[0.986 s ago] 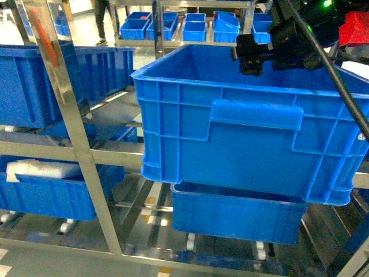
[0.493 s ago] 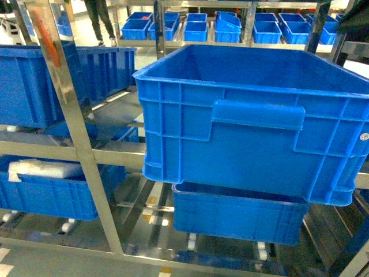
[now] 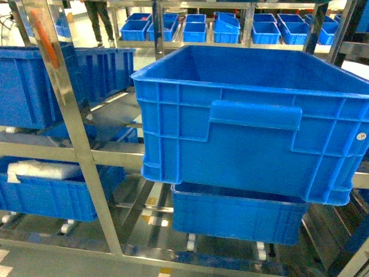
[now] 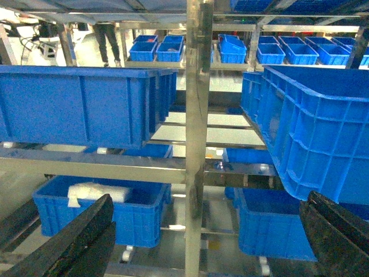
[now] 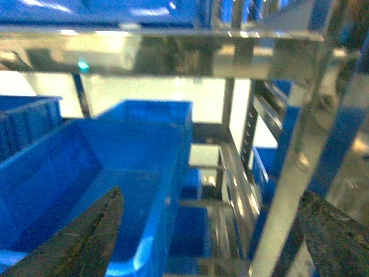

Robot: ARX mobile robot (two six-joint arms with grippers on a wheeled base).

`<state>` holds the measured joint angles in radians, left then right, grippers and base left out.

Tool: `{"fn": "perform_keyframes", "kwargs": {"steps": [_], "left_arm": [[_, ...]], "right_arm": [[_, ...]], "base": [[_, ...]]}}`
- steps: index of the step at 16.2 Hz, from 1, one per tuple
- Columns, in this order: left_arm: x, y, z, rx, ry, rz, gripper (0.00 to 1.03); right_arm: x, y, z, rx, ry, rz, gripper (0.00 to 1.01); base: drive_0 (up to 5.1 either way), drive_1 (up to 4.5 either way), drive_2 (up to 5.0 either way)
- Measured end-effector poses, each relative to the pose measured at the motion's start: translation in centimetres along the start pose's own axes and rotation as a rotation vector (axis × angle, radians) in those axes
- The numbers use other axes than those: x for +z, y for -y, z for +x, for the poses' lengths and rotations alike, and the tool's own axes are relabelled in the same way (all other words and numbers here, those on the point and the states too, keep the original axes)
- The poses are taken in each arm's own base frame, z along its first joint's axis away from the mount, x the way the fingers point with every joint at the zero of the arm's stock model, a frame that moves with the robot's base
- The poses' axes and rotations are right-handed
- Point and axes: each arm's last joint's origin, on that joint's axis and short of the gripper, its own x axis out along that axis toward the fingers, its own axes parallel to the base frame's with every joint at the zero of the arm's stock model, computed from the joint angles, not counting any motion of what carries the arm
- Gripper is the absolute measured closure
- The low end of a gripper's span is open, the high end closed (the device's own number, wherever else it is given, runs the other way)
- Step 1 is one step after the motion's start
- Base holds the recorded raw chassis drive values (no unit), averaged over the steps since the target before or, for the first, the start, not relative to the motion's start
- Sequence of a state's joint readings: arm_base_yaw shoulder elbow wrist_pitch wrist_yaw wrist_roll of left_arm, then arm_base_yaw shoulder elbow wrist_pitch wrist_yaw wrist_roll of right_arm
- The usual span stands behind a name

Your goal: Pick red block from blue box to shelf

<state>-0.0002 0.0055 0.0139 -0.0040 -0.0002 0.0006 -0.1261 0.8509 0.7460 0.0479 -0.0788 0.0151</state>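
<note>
Head view: the shelf (image 3: 75, 144), steel uprights and rails, fills the frame on several tiers. A large dark blue crate (image 3: 253, 121) with ribbed walls and a handle lip sits on the middle tier at 3 o'clock, its open top showing bare inner walls. A second crate (image 3: 239, 213) sits directly beneath it at 5 o'clock. At 9 o'clock another crate (image 3: 34, 86) rests on the left bay, and below it at 7 o'clock a lower crate (image 3: 52, 193) holds a white wrapped bundle (image 3: 40, 169). At 12 o'clock, far back, rows of small blue bins (image 3: 196, 26) stand on a distant rack, and a person's legs (image 3: 102, 20) show at 11 o'clock. Neither gripper appears in this view.

Left wrist view: the shelf upright (image 4: 199, 138) runs through the centre. The left gripper (image 4: 207, 242) shows only as two dark fingers (image 4: 75, 242) at 7 and 4 o'clock, spread wide apart with nothing between them. The crate with the white bundle lies at 8 o'clock.

Right wrist view: blurred. The right gripper (image 5: 213, 242) shows two dark fingers (image 5: 86, 236) at 7 and 4 o'clock, spread wide, empty. A blue crate (image 5: 115, 173) lies open at 8 o'clock, a steel rail overhead at 12 o'clock.

The blue box is the large open crate in the head view; the red block is not visible in any view; its position cannot be told.
</note>
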Motion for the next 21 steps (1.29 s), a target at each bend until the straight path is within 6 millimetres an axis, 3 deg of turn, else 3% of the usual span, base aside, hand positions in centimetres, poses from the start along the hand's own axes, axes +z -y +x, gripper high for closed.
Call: {"fn": "perform_keyframes", "kwargs": {"steps": [4, 7, 9, 12, 21], "left_arm": [[0.0, 0.0, 0.0, 0.001, 0.0, 0.0, 0.05], [0.0, 0.0, 0.0, 0.002, 0.0, 0.0, 0.05], [0.0, 0.0, 0.0, 0.001, 0.0, 0.0, 0.05], [0.0, 0.0, 0.0, 0.001, 0.0, 0.0, 0.05], [0.0, 0.0, 0.0, 0.001, 0.0, 0.0, 0.05]], "right_arm": [[-6.0, -0.7, -1.7, 0.053, 0.058, -0.014, 0.49], [-10.0, -1.9, -3.5, 0.062, 0.061, -0.015, 0.95], [-12.1, -1.7, -4.4, 0.047, 0.047, -0.017, 0.99], [-13.4, -1.7, -5.1, 0.047, 0.055, -0.018, 0.99], [-15.5, -1.5, -6.7, 0.047, 0.058, -0.017, 0.99]], "base": [[0.0, 0.0, 0.0], [0.0, 0.0, 0.0], [0.0, 0.0, 0.0], [0.0, 0.0, 0.0], [0.0, 0.0, 0.0]]}}
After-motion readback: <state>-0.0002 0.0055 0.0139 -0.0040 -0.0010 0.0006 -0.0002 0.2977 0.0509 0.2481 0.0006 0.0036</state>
